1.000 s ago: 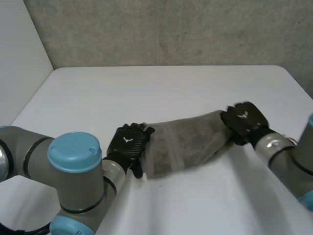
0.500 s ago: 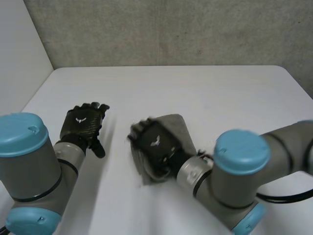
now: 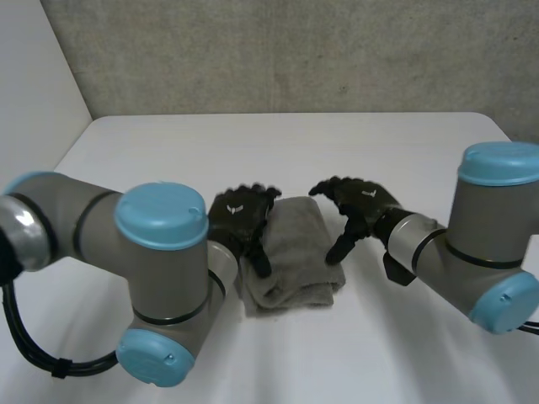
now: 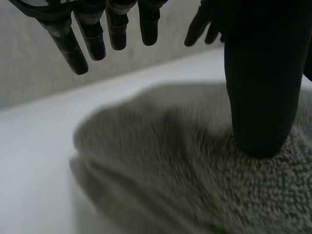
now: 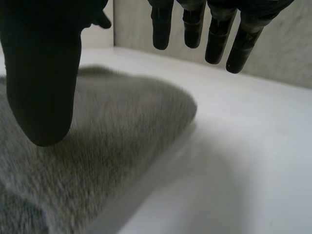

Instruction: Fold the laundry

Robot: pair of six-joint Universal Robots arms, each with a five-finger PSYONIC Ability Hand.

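Grey towel (image 3: 293,257) is found folded compactly at worktop (image 3: 253,151) centre. At its 9 o'clock edge the left robot hand (image 3: 240,215) is set, the right robot hand (image 3: 362,200) at 3 o'clock; fingers held apart, thumbs on towel, nothing clamped. Folding is judged nearly done; neatening left

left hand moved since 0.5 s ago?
Yes. In the head view the left hand has moved away from the table's left edge, rightward to the towel's left side.
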